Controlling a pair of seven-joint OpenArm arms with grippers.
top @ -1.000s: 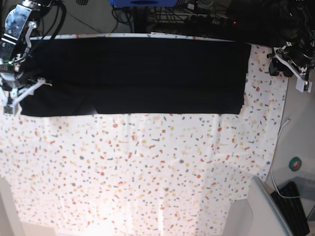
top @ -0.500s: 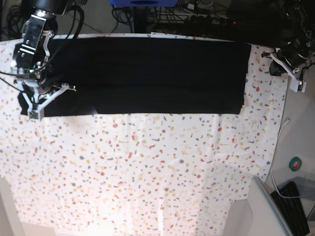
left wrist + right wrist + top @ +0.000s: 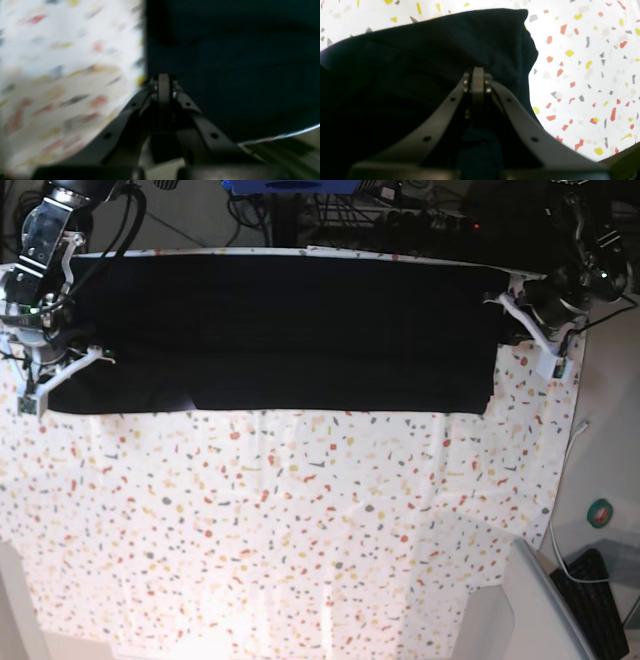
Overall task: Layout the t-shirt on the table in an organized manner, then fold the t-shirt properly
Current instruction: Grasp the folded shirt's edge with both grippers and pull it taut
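Both sets of fingers clenched at the ends of the folded shirt.

The black cloth t-shirt (image 3: 290,335) lies as a long flat band along the far edge of my white, confetti-flecked table (image 3: 300,530). My right fingers (image 3: 478,75) pinch one bunched end; my left fingers (image 3: 163,82) close at the opposite edge, grip on cloth unclear.

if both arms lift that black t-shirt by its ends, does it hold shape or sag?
Likely sags: the t-shirt is thin cloth, and the right wrist view shows its end bunched in soft folds. Probably light for its size, lying flat on the table. It may drag rather than slide freely, though the tabletop's grip is hard to judge.
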